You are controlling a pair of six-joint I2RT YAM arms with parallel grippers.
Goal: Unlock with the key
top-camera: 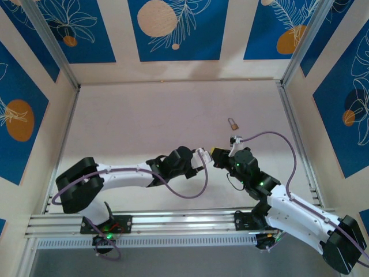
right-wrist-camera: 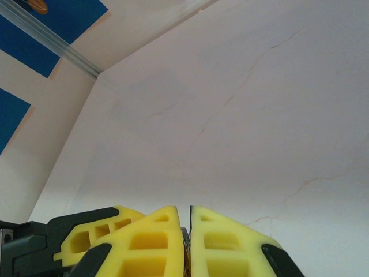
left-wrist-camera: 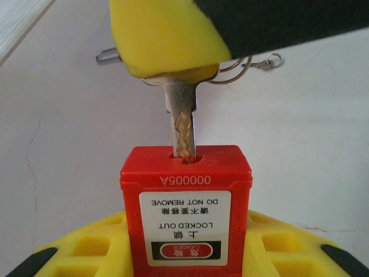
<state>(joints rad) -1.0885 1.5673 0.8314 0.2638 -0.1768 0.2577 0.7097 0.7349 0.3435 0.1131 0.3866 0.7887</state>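
Note:
In the left wrist view a red padlock (left-wrist-camera: 185, 213) with a white "LOCKED OUT" label stands upright between the yellow fingers of my left gripper (left-wrist-camera: 185, 254), which is shut on its body. The silver-grey key (left-wrist-camera: 183, 124) has its blade tip in the keyhole on the padlock's top. A yellow finger (left-wrist-camera: 167, 34) of my right gripper pinches the key's head. In the right wrist view my right gripper (right-wrist-camera: 185, 231) is shut, with a thin dark sliver of the key (right-wrist-camera: 184, 248) between its pads. From above, the left gripper (top-camera: 203, 156) and right gripper (top-camera: 218, 156) meet tip to tip mid-table.
A small brass padlock (top-camera: 233, 123) lies on the white table behind the grippers. A thin wire key ring (left-wrist-camera: 242, 63) hangs at the key's head. Aluminium frame rails (top-camera: 297, 138) border the table at both sides and the near edge.

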